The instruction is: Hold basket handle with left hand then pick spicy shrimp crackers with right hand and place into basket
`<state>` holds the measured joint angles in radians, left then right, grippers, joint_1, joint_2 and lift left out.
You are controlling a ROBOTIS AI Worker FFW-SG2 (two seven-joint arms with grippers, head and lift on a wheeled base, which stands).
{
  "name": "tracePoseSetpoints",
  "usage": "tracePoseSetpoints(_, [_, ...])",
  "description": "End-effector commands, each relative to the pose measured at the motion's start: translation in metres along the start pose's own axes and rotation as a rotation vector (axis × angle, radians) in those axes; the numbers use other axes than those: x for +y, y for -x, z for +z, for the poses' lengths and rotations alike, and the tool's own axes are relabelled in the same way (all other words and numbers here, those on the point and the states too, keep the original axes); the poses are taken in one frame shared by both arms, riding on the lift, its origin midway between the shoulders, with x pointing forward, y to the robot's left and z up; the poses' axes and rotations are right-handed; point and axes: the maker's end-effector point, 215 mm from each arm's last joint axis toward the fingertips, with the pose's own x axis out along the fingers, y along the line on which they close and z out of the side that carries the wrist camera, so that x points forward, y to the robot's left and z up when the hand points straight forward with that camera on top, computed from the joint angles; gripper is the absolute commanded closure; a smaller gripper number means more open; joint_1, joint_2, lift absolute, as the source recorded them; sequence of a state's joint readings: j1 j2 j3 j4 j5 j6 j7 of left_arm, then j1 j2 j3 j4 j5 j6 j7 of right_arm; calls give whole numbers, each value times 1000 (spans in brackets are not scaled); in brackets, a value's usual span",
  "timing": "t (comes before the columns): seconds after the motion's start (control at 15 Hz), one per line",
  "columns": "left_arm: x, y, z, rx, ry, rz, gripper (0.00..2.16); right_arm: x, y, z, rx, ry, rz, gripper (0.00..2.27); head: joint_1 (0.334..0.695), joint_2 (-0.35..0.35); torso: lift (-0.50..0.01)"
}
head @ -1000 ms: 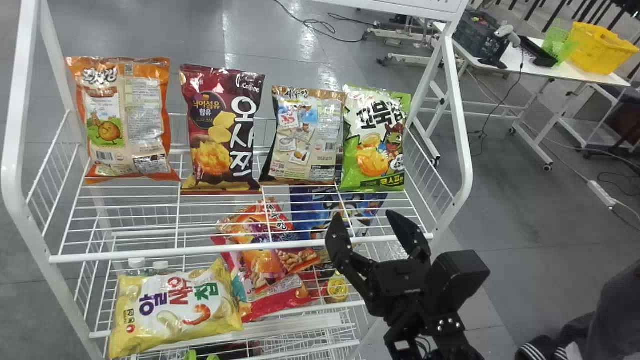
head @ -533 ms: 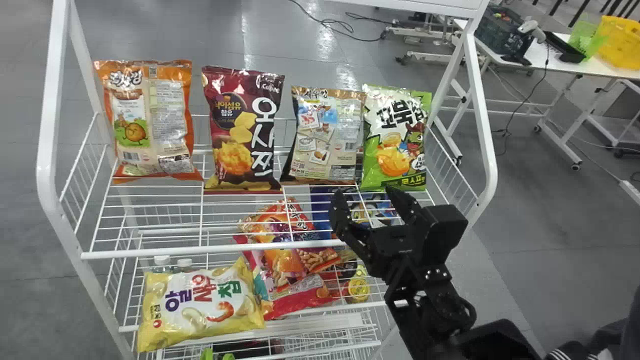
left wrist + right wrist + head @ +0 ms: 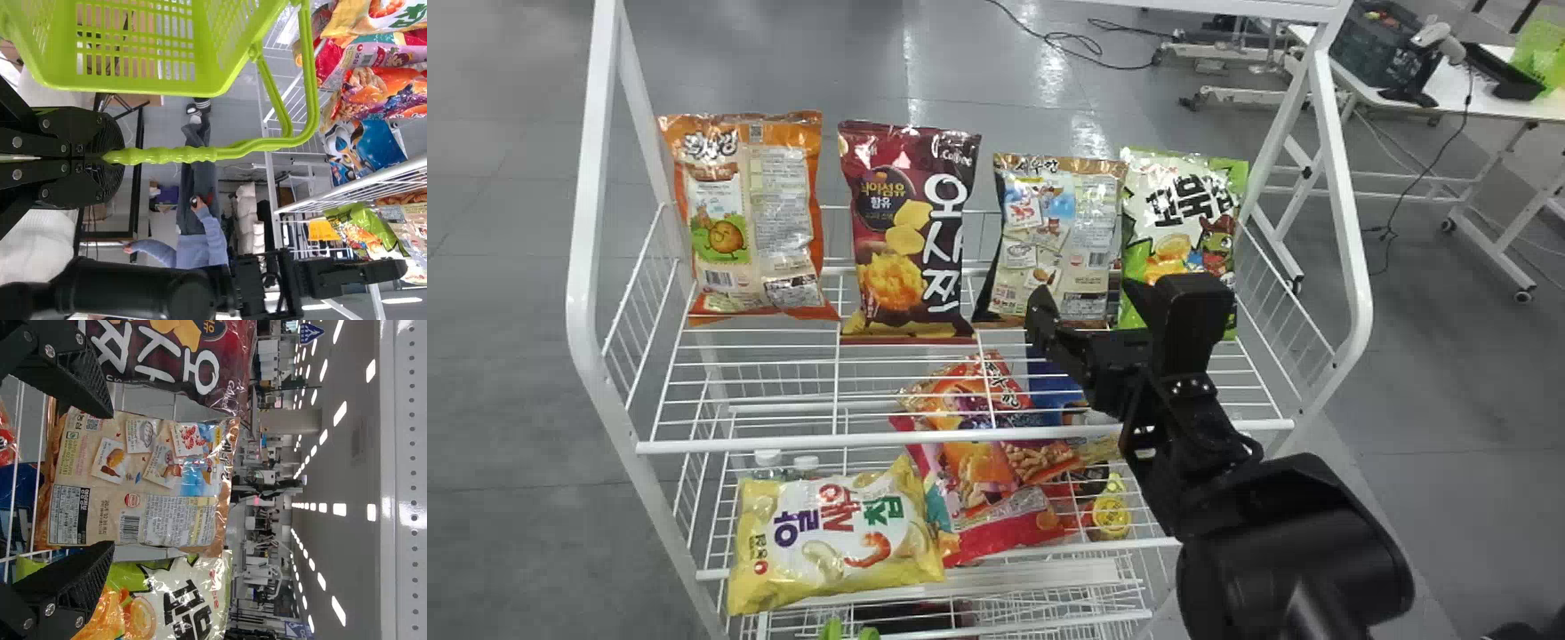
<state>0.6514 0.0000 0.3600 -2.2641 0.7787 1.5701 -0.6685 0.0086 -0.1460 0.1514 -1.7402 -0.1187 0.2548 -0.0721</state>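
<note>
Holding the right tool (image 3: 1087, 303) spread just in front of the spicy shrimp crackers (image 3: 1058, 222), framing them between the black fingers (image 3: 73, 377) in the right wrist view. Clenching the left tool (image 3: 103, 159) on the green handle (image 3: 187, 155) of the basket (image 3: 133, 85), well apart from the crackers.

Finding the crackers standing on the upper wire shelf (image 3: 747, 373). Going left from the crackers, meeting a maroon packet (image 3: 898, 231), then an orange packet (image 3: 756, 213); going right, meeting a green packet (image 3: 1183, 209). Counting on the lower shelf (image 3: 1138, 544), below and left of the crackers, an orange-and-purple packet (image 3: 969, 427), a red packet (image 3: 1014, 533) and a yellow packet (image 3: 836, 533). Spotting a dark crate (image 3: 1374, 44) and a black tray (image 3: 1507, 76) on a white surface (image 3: 1449, 96), beyond and far right of the crackers.

Getting the small pictures and barcode (image 3: 130, 528) on the crackers up close in the right wrist view, plus ceiling lights (image 3: 339, 413) past their top. Getting the basket's lattice walls from the left wrist view.

Losing part of the green packet behind the right tool. Seeing the basket cut off at the view's edge, and not making out any contents. Catching little more than the bottle caps (image 3: 768, 458) behind the yellow packet.
</note>
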Motion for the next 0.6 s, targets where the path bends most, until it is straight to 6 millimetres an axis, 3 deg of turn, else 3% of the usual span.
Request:
tracePoseSetpoints(0.0, [1,1,-1,-3,6,3,1895,-3,-21,4,5,8,-5,137,695,-165,-37])
tracePoseSetpoints(0.2, [3,4,-1,-9,9,7,1895,-7,-44,13,4,17,-11,137,695,-159,-37])
tracePoseSetpoints(0.53, [3,6,0,-13,11,5,1895,-7,-67,10,28,28,-13,134,695,-144,-37])
